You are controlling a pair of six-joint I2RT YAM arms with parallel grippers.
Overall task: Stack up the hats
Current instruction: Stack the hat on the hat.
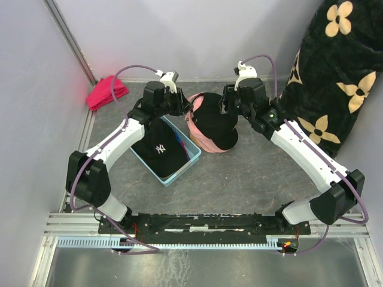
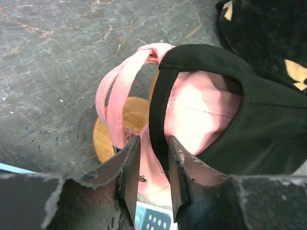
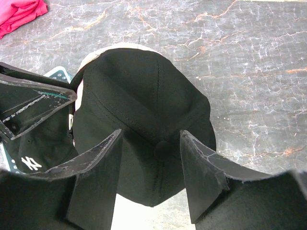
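A black hat (image 1: 218,122) sits over a light pink hat (image 1: 197,136) at the middle of the table. In the left wrist view the pink hat (image 2: 120,91) shows its rear strap, and the black hat (image 2: 249,120) covers it. My left gripper (image 2: 152,141) is at the back of the hats, jaws narrow but open. The black hat's rear band runs between its fingers (image 2: 129,167). My right gripper (image 3: 151,134) stands open over the black hat's crown (image 3: 139,96), one finger each side of the top button. Another black hat (image 1: 158,149) with a white logo lies in the basket.
A light blue basket (image 1: 187,162) stands left of the stacked hats. The wooden stand's base (image 2: 103,139) shows under the pink hat. A red-pink cloth bundle (image 1: 106,92) lies at the back left corner. A black flowered blanket (image 1: 335,78) leans at the right wall.
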